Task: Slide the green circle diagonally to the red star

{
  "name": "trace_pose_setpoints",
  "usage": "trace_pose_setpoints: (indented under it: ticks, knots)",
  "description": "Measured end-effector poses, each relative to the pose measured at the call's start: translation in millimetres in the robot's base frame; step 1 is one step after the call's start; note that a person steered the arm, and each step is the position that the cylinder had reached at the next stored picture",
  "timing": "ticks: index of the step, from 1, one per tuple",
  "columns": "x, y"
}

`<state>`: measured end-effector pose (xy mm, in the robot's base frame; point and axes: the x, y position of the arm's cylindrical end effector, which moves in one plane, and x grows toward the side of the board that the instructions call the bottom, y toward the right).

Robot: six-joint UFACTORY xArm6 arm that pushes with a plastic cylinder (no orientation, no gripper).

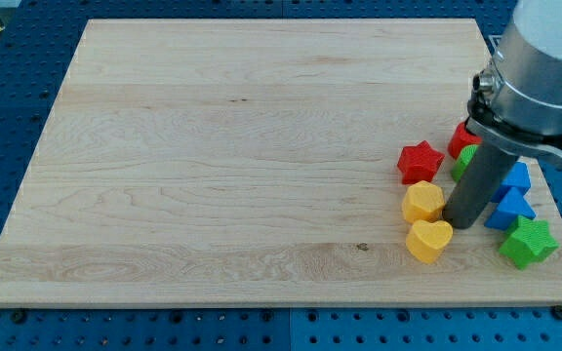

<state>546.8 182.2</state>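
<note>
Green circle (464, 156) peeks out behind the rod at the view's right, just beside the red star (420, 162). My tip (463, 225) sits lower, between the yellow hexagon (423, 202) and blue blocks (511, 200); no fingers exist. Approach step: I judge it must circle around behind the green.

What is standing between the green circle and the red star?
Nothing visible: the green circle, mostly hidden behind the rod, has open board toward the red star. My tip sits below, beside the yellow blocks.

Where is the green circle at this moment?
The green circle sits at the board's right edge in the camera view, mostly hidden behind the rod, just right of the red star.
</note>
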Motion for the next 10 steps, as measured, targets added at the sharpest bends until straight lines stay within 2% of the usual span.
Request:
trace_pose_setpoints:
  ticks: [2,3,4,5,6,7,9,10]
  knots:
    - [43.5,21.0]
    - [70.0,49.9]
    - [67.5,94.4]
    - [46.9,126.0]
    - [42.9,129.9]
    - [20.5,124.1]
    - [-8.3,66.0]
    - [-10.6,66.7]
